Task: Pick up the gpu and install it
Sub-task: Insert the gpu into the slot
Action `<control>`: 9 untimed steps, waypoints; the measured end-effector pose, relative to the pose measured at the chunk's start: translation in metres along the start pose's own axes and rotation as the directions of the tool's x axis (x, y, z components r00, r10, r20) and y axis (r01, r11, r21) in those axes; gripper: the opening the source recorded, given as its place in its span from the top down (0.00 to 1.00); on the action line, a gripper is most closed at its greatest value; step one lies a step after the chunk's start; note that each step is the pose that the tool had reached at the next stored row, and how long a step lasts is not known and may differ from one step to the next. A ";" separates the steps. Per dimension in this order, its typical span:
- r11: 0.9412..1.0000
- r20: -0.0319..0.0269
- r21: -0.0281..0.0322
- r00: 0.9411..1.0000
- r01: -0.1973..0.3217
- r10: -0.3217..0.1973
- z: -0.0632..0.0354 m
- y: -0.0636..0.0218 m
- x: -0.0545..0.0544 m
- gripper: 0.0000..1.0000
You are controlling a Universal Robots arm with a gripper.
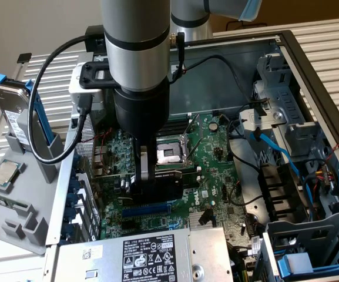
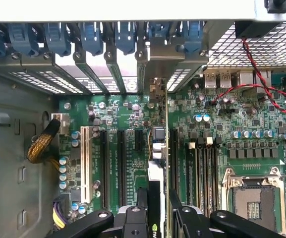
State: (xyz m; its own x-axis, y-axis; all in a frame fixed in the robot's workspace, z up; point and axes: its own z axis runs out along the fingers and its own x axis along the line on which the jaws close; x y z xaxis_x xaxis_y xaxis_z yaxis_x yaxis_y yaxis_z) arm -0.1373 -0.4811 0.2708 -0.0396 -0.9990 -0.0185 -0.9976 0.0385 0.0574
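Fingers clamped on gpu, hanging over blue slot on mobo — I'd keep card upright, edge lined up w/ slot, press evenly

We read "DELL" on the label of the silver power supply; its finer print is illegible. A small mark on the gpu may be Nvidia's logo.

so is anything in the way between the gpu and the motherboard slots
nothing visible: the claw holds the gpu on edge right at the motherboard expansion slots, and no cable or part is seen crossing there
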 end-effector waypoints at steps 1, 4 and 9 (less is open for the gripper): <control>1.000 0.000 0.000 1.000 0.000 0.000 0.0000 0.0000 0.000 0.73; 1.000 0.000 0.000 1.000 0.000 0.000 0.0000 0.0000 0.000 0.73; 1.000 -0.001 0.000 1.000 0.002 -0.002 0.0001 0.0000 0.000 0.73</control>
State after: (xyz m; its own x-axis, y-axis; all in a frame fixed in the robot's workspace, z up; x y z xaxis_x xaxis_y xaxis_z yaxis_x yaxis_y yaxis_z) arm -0.1373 -0.4809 0.2708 -0.0373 -0.9992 -0.0172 -0.9977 0.0363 0.0573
